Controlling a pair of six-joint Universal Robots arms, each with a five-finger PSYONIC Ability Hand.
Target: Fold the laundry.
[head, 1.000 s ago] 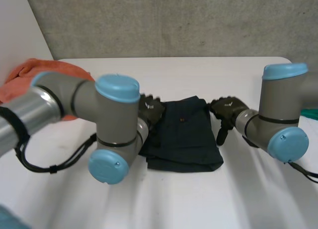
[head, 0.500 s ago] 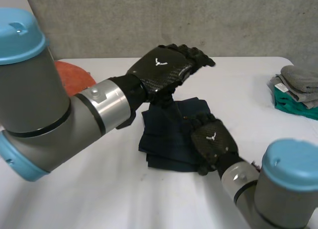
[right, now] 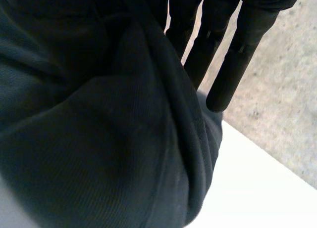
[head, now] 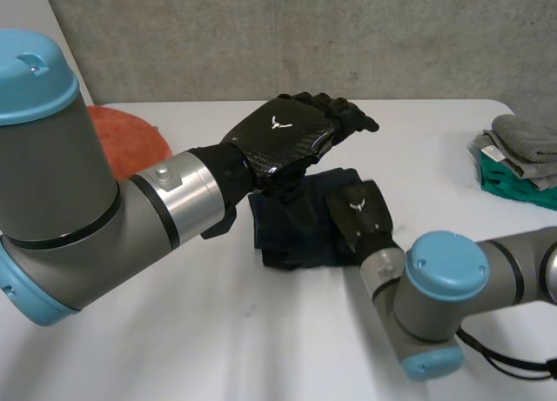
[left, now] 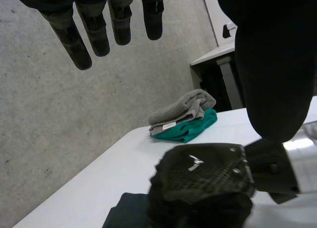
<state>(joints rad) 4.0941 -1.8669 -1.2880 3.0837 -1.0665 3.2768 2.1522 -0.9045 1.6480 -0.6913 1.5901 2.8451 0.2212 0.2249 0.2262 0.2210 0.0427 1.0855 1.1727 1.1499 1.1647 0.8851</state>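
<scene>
Right hand (head: pixel 361 211) slid farther onto the one dark garment (head: pixel 291 234)

head camera high behind the robot, looking down on the white table (head: pixel 261 349), left wrist camera facing past the left hand (left: pixel 94 30) to the folded pile (left: pixel 185 116) the head also sees, right wrist camera close against the dark garment (right: pixel 99 139)

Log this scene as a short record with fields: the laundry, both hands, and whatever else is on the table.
dark cloth: roughly folded, mid-table
left hand: hovers above the dark cloth, fingers straight, holding nothing
right hand: grips the dark cloth's right side
orange cloth: far left, behind the left arm
stack: grey over green, far right
</scene>
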